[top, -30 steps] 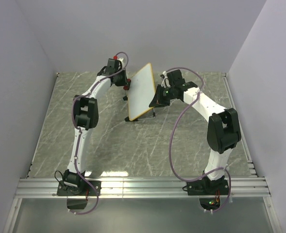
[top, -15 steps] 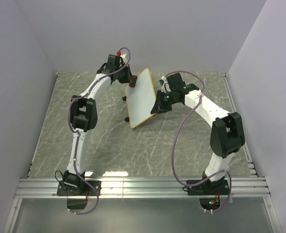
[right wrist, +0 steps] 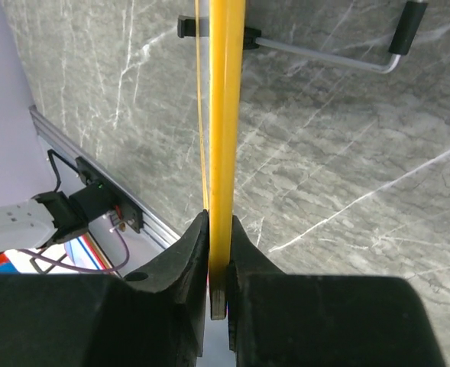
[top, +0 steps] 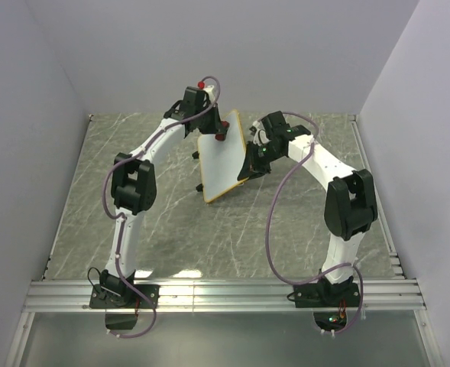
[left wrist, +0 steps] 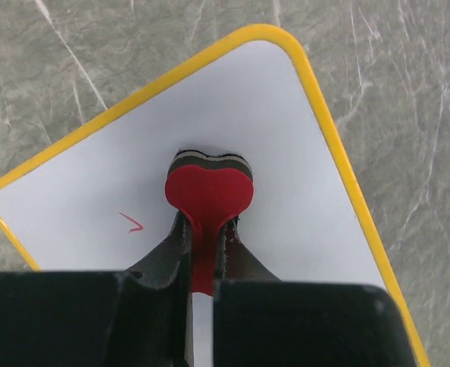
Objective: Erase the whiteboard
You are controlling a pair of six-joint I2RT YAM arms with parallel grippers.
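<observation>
The whiteboard point(top: 221, 160) stands tilted up off the table point(top: 171, 222) toward the back middle, held between the two arms and not lying flat. The right fingers point(right wrist: 186, 260) are clamped tight on its yellow rim point(right wrist: 226, 115), edge-on, which steadies it; a bent wire leg point(right wrist: 339, 57) of the board sticks out behind, over the table. The left fingers point(left wrist: 167, 256) are pinched shut on the stem of a small red heart-shaped eraser point(left wrist: 209, 187), whose pad sits against the white face, near the top edge.

To my eye this is the wiping step, and it looks nearly done: the face is almost wholly white in the left wrist view. I can make out just one short red mark point(left wrist: 131, 223), off to one side of the eraser and a little nearer the wrist.

The next move, I'd say, calls for letting go of the eraser.
</observation>
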